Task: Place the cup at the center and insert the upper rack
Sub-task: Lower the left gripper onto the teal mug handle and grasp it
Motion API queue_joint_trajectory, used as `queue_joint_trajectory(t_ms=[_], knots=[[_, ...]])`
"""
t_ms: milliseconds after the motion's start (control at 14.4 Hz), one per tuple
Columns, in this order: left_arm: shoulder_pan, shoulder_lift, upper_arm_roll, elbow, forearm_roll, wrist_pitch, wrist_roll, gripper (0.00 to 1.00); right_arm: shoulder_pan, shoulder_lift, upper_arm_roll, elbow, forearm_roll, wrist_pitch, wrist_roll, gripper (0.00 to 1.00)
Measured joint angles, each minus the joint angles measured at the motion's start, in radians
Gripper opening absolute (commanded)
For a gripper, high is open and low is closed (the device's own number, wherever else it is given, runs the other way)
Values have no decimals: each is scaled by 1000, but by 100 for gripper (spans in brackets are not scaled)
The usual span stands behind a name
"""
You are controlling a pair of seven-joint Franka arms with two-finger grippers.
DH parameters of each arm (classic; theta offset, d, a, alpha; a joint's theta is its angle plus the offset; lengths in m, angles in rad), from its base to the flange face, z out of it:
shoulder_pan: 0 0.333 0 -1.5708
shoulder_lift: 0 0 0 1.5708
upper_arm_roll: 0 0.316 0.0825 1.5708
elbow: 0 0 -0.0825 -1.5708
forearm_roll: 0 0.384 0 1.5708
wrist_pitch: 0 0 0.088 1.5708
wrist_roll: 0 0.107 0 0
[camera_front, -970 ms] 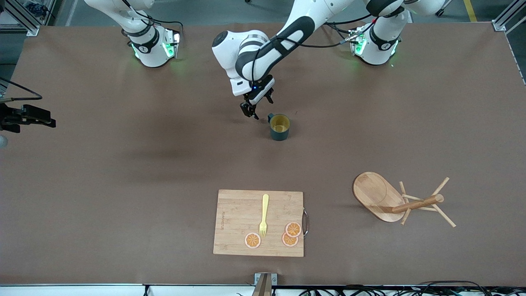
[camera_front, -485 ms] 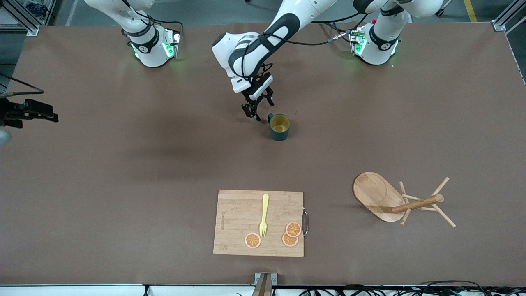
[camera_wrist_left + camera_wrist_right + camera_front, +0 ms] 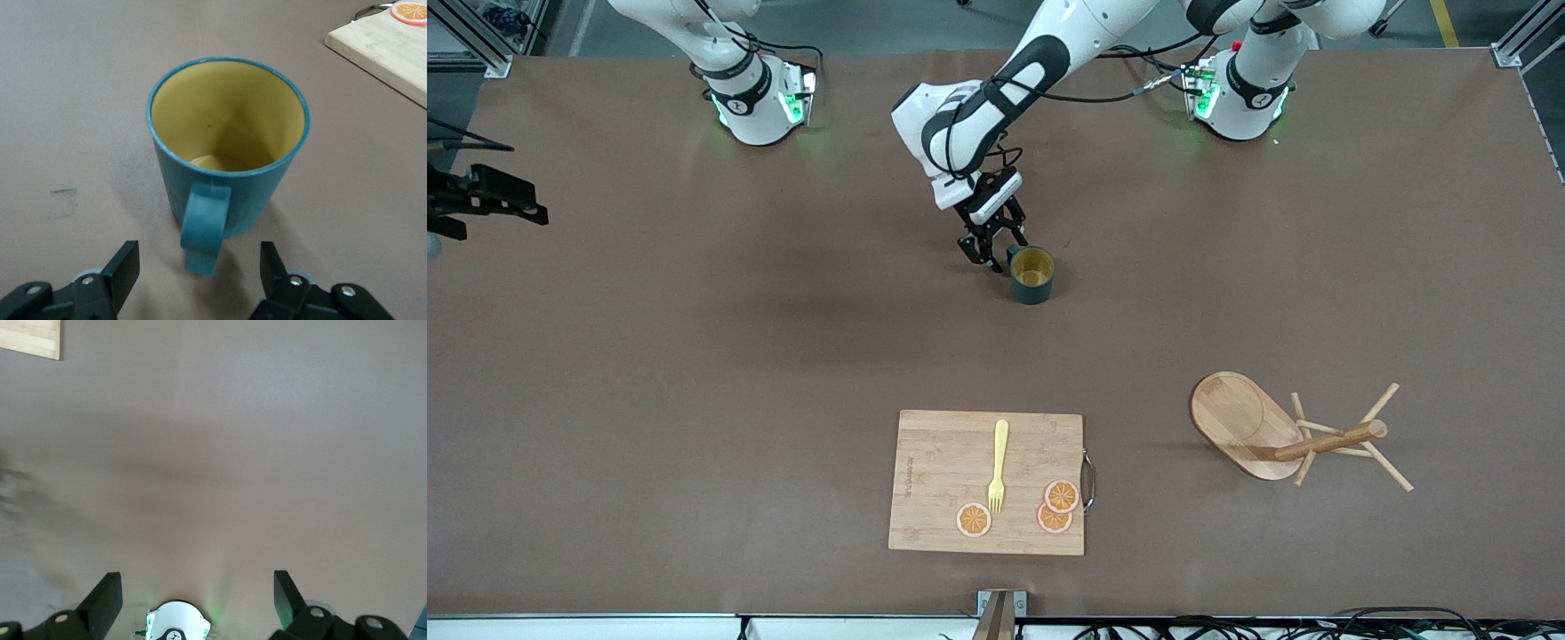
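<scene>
The cup stands upright on the table's middle, toward the robots' side, teal with a yellow inside. In the left wrist view the cup fills the middle, its handle pointing at the camera. My left gripper is low at the cup's handle side and open; in the left wrist view the left gripper has one finger on each side of the handle, not touching it. The upper rack lies tipped on its side toward the left arm's end. My right gripper hangs open and empty at the right arm's end, high over the table.
A bamboo cutting board lies near the front camera with a yellow fork and three orange slices on it. Its corner shows in the left wrist view. The right arm's base shows below the right gripper.
My left gripper has moved in to the cup and now has its open fingers around the handle. My right gripper has drifted at the table's end.
</scene>
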Motion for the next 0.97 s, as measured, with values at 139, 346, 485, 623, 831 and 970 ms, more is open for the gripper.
queue_joint_trajectory(t_ms=[139, 346, 485, 623, 831, 970], knots=[[0, 2, 0, 0, 9, -5, 0, 61, 0, -26, -1, -23, 0, -2, 1, 100], [0, 6, 1, 0, 19, -7, 0, 46, 0, -89, -2, -79, 0, 1, 1, 100], [0, 12, 1, 0, 28, -7, 0, 27, 0, -130, -2, -110, 0, 4, 1, 100], [0, 15, 1, 1, 29, -7, 2, 11, 0, -161, -2, -135, 0, 9, 2, 100], [0, 15, 1, 5, 29, -7, 28, 1, 0, -192, -4, -152, 0, 13, 2, 100], [2, 14, 1, 16, 29, -7, 64, 0, 0, -211, -5, -154, 0, 14, 2, 100]])
